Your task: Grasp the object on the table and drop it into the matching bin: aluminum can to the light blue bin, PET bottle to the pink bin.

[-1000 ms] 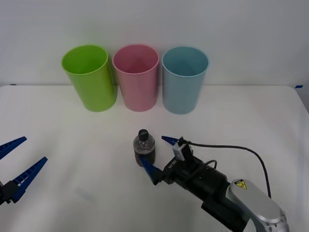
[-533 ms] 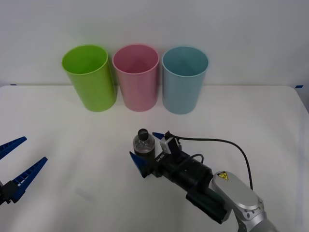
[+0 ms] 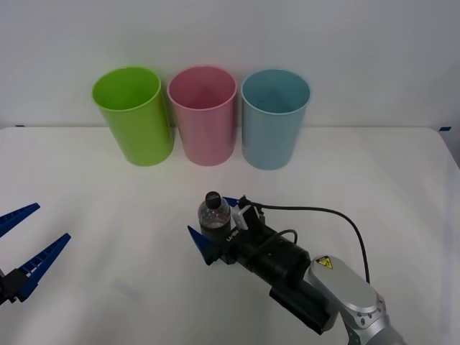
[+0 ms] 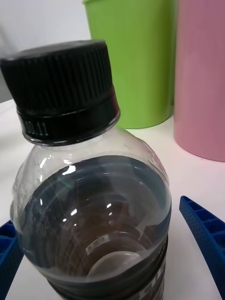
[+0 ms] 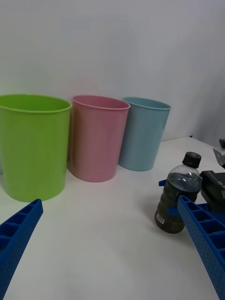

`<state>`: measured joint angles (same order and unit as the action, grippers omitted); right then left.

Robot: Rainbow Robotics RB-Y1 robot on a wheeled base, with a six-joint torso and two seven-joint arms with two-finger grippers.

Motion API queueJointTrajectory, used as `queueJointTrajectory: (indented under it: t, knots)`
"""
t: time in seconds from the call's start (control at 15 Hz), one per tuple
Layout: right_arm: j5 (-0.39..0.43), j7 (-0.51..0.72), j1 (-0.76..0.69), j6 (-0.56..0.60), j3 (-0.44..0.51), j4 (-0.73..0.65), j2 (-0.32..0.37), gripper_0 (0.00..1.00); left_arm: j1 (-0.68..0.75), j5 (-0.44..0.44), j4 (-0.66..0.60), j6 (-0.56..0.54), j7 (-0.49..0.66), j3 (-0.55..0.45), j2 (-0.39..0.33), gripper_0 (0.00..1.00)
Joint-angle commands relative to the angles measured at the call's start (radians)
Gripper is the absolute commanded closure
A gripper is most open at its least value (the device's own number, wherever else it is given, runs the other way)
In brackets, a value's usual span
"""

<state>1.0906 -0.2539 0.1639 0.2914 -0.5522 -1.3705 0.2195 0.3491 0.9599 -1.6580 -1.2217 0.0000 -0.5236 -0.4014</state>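
While ribbed blue fingers [image 4: 206, 234] flank it, the right end effector [image 3: 213, 228] gapes wide — clear, stubby PET bottle [image 3: 214, 219] between

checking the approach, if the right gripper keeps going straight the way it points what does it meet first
The PET bottle: it already stands upright between the open fingers of the right gripper. Farther along that line, probably the lime green bin.

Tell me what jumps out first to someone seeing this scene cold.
Three tall bins line the back of the white table: lime green bin, pink bin, light blue bin. Nearer, the right gripper has its open blue fingers either side of an upright PET bottle. The left gripper waits open at the table's left edge.
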Motion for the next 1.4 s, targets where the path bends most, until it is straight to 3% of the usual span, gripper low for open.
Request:
queueJointTrajectory:
  t: [0.07, 0.13, 0.2, 0.27, 0.8, 1.07, 1.4]
  knots:
    - [0.0, -0.002, 0.0, 0.002, 0.0, 0.001, 0.0, 0.0, 0.0, 0.0, 0.0, 0.0, 0.0, 0.0, 0.0, 0.0]
    - [0.0, -0.002, 0.0, 0.0, 0.0, 0.001, 0.0, 0.11, 0.0, 0.0, 0.0, 0.0, 0.0, 0.0, 0.0, 0.0]
    - [0.0, -0.007, 0.0, 0.0, 0.0, -0.001, 0.0, 0.74, 0.0, 0.0, 0.0, 0.0, 0.0, 0.0, 0.0, 0.0]
    - [0.0, -0.012, 0.0, 0.0, 0.002, -0.001, 0.0, 1.0, 0.0, 0.0, 0.0, 0.0, 0.0, 0.0, 0.0, 0.0]
    - [-0.014, -0.013, -0.006, 0.012, 0.005, -0.032, 0.021, 1.0, 0.0, 0.0, 0.0, 0.0, 0.0, 0.0, 0.0, 0.0]
    - [-0.061, 0.011, -0.069, 0.002, 0.006, -0.176, 0.113, 1.0, 0.0, 0.0, 0.0, 0.0, 0.0, 0.0, 0.0, 0.0]
    - [-0.081, 0.111, -0.169, 0.005, 0.086, -0.372, 0.218, 1.0, 0.0, 0.0, 0.0, 0.0, 0.0, 0.0, 0.0, 0.0]
